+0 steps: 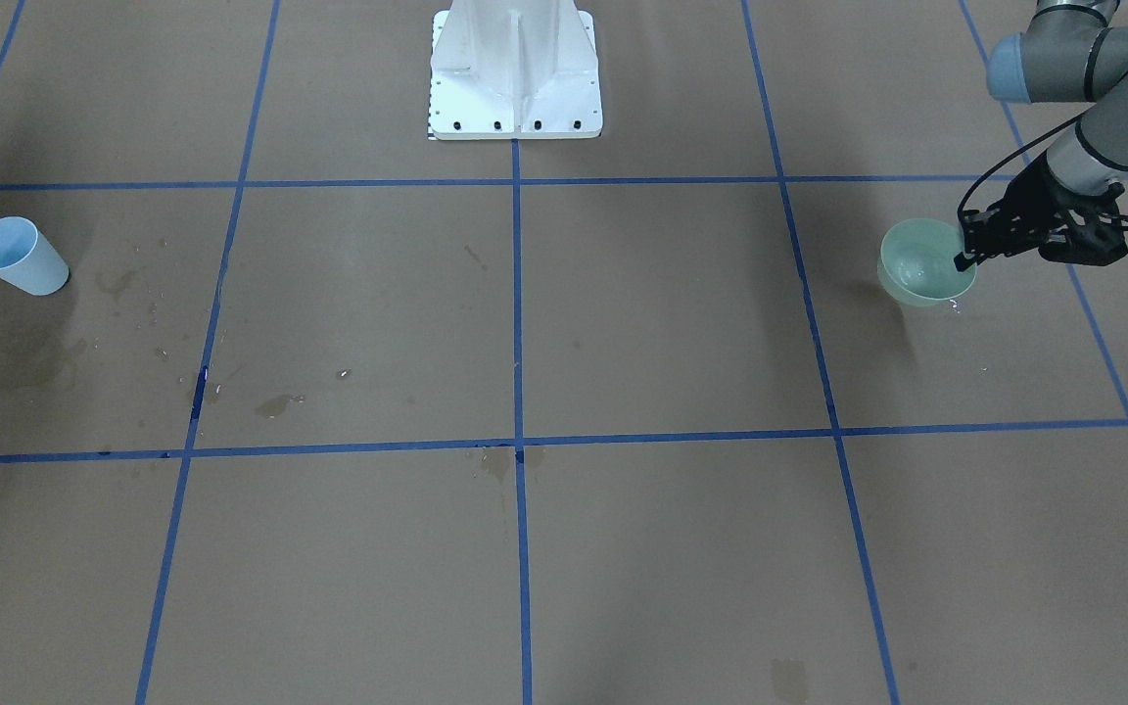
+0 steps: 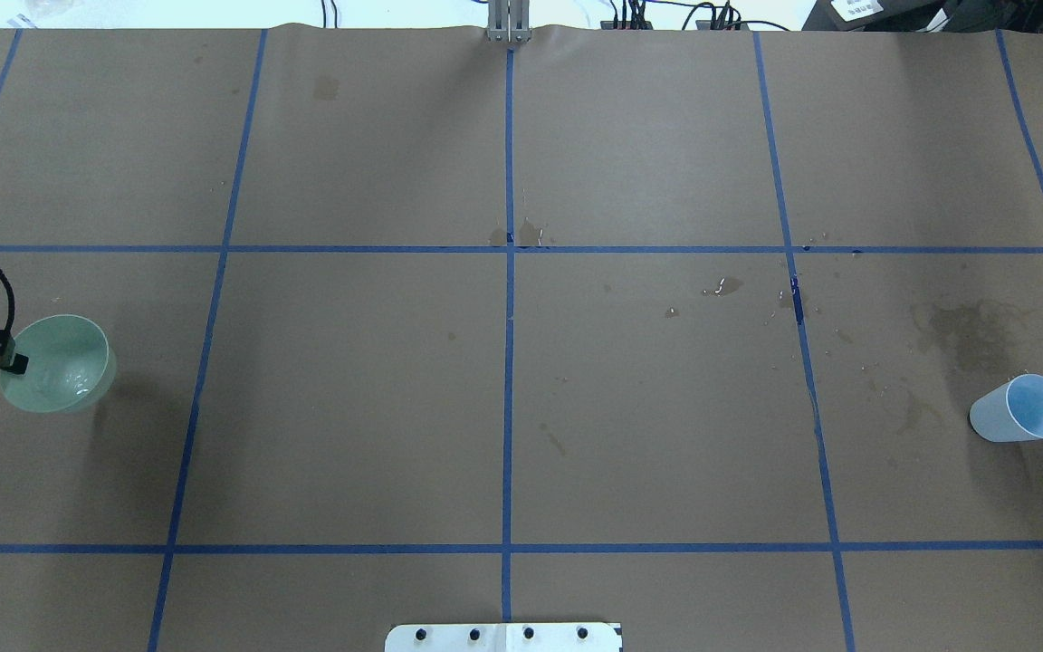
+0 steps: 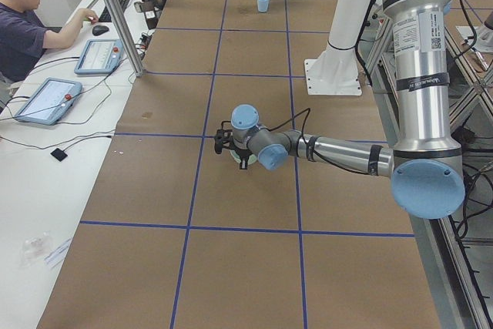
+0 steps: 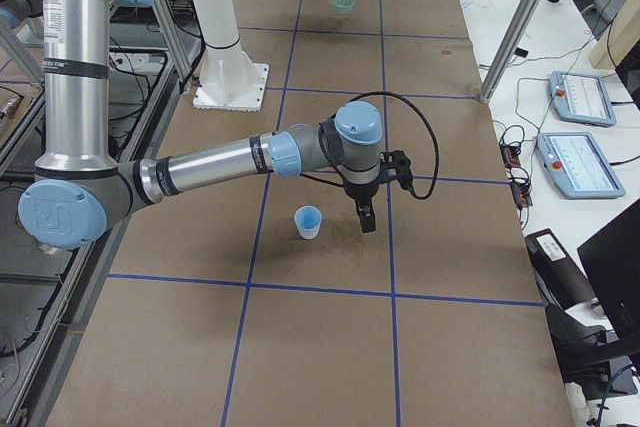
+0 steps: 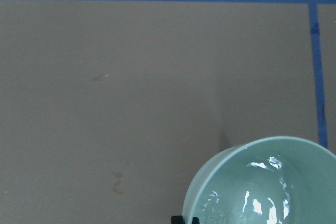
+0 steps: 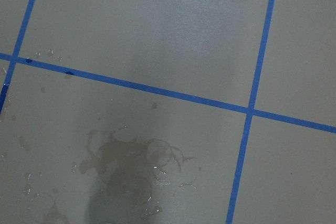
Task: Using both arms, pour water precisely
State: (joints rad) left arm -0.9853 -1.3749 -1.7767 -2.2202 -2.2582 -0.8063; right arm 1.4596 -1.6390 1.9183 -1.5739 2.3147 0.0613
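Clear water (image 5: 261,199) lies in a shallow glinting pool inside the pale-green bowl (image 1: 919,264), whose rim our left pincer (image 1: 963,257) pinches at the left end of the tabletop (image 1: 623,323), while far across it the light-blue cup (image 2: 1021,409) stands near our right pincer (image 4: 365,219), which is empty, though whether it is open or closed we cannot tell.

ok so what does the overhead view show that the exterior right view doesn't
Only overhead: water glinting in the green bowl, and a close enough look to see the left tool pinching its rim. Only exterior right: the right arm, with the right tool hanging next to the blue cup without touching it, plus two control tablets. Both: the bowl, the cup and the blue tape grid.
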